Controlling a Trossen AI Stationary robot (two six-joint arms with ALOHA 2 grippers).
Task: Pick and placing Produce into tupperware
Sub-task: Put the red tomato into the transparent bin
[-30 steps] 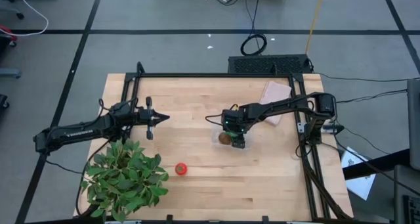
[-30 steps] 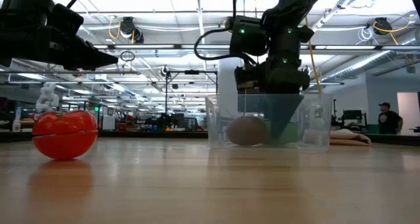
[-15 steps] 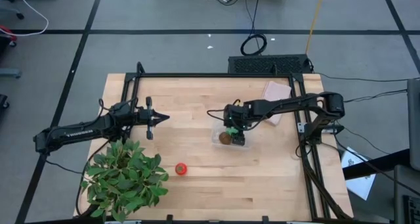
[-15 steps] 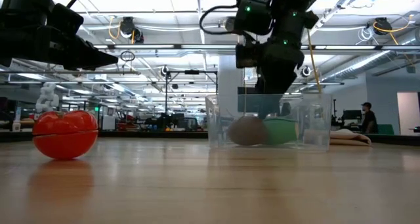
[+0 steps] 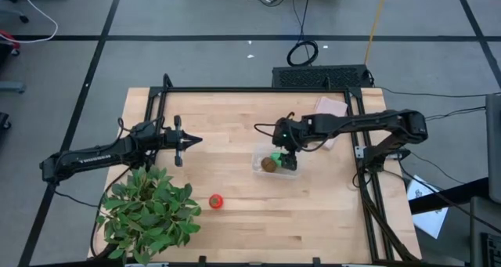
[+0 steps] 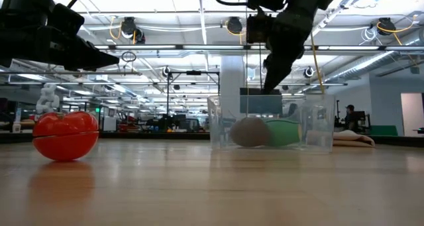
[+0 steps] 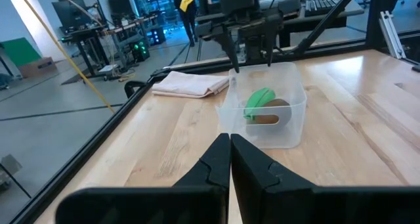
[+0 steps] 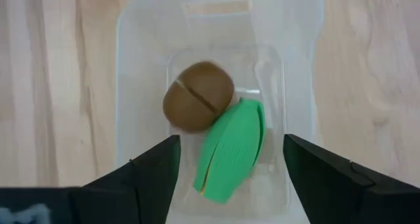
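Observation:
The clear tupperware (image 5: pixel 274 164) stands on the table's middle. Inside it the brown kiwi (image 8: pixel 198 96) and the green oblong piece (image 8: pixel 231 150) lie side by side, touching, on its floor. The red tomato (image 5: pixel 215 201) rests on the wood near the table's near edge, also in the low view (image 6: pixel 65 134). My right gripper (image 8: pixel 230 142) hangs open above the tupperware (image 6: pixel 271 123), its fingers clear of the rim. My left gripper (image 7: pixel 230 145) is shut and empty, hovering over the table's left half (image 5: pixel 188 142).
A large leafy plant (image 5: pixel 149 212) fills the near left corner, close to the tomato. A pinkish-tan folded cloth lies at the far right, behind the tupperware. Black frame rails (image 5: pixel 235 89) run along the table's far, left and right edges.
My right gripper has risen out of the tupperware. The green piece, which was down between its fingers, now lies on the tupperware's floor against the kiwi. My left arm has kept still.

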